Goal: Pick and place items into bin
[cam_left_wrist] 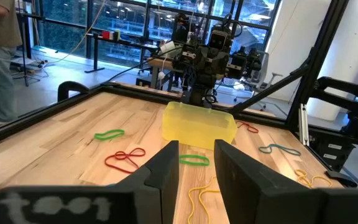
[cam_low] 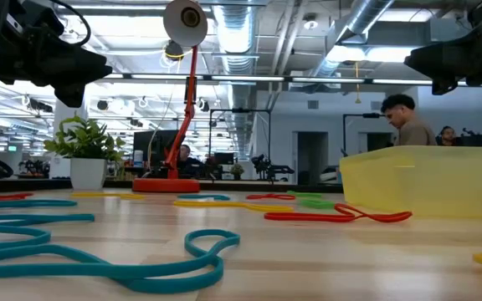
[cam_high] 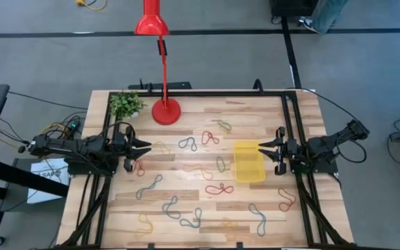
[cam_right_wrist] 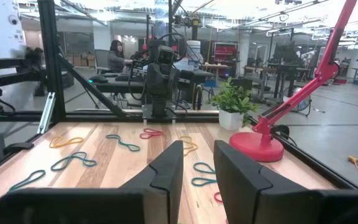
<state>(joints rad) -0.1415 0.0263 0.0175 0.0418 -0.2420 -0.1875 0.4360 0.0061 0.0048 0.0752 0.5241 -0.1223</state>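
High view: bin (cam_high: 249,162) beside right tool (cam_high: 275,151) (apart)

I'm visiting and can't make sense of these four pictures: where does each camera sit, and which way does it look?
High: overhead, looking straight down; both arms, left gripper, right gripper.
Low: table height, looking level past the bin into the room.
Left wrist: across the table, past its own fingers, toward the bin.
Right wrist: opposite way, toward the lamp base.
All but the right wrist show the bin.

Table (cam_high: 186,201) was pale planked wood, smooth satin. Bin (cam_high: 248,161) translucent yellow plastic. Bands (cam_low: 99,266) matt rubbery. Lamp (cam_high: 165,110) glossy red.
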